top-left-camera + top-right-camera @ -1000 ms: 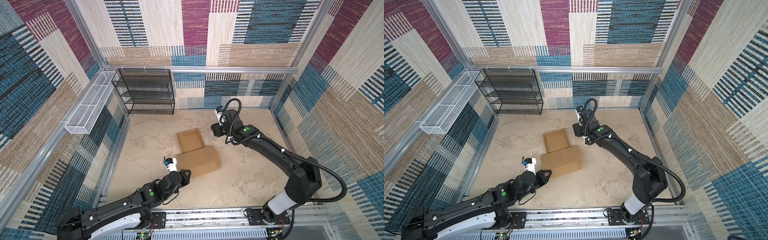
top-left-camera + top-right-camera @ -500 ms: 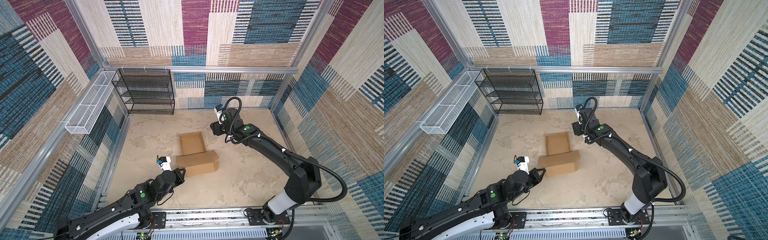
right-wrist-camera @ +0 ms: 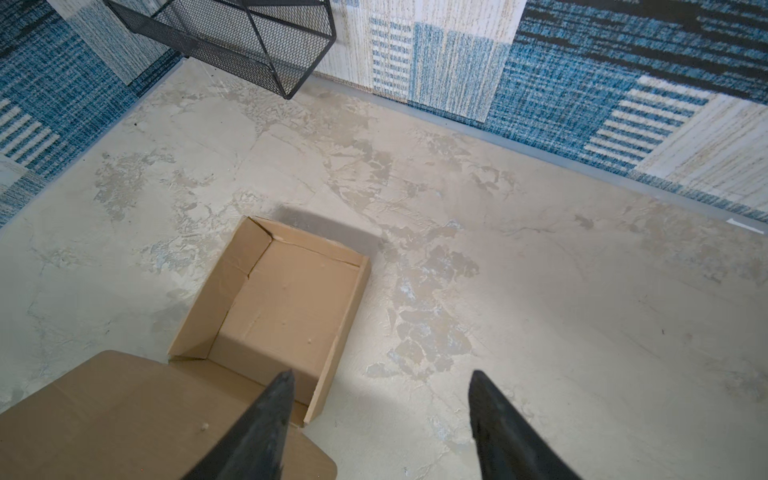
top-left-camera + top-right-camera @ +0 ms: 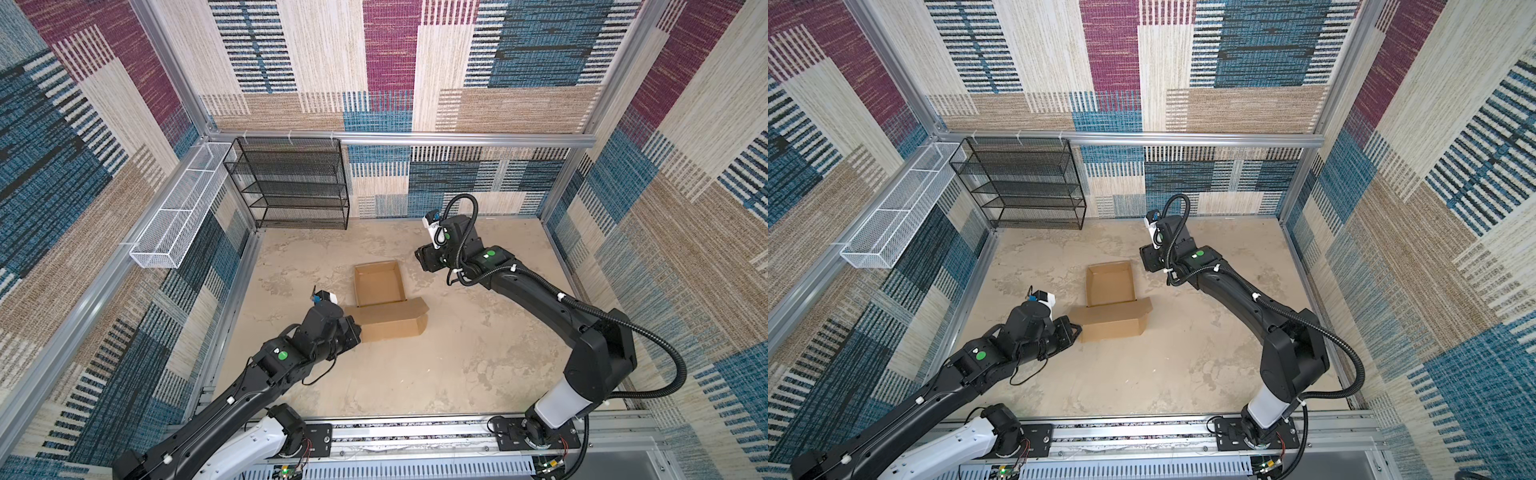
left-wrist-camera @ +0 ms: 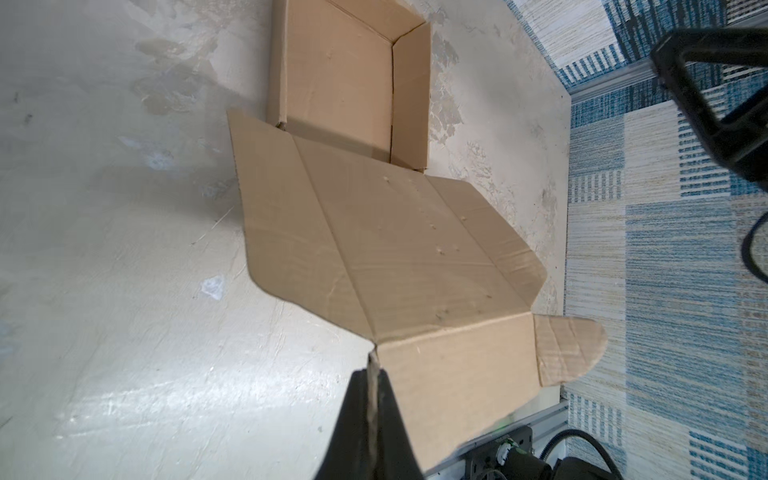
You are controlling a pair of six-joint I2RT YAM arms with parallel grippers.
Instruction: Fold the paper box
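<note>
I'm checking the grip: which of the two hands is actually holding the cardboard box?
The left hand, shut on the edge of the paper box at its lid flap. The right hand is open and holds nothing.

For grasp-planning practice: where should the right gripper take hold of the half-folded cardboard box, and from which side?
Grip the cardboard box by its lid's right-end flap, coming from the right: that thin edge juts out free, opposite where the left gripper pinches.
</note>
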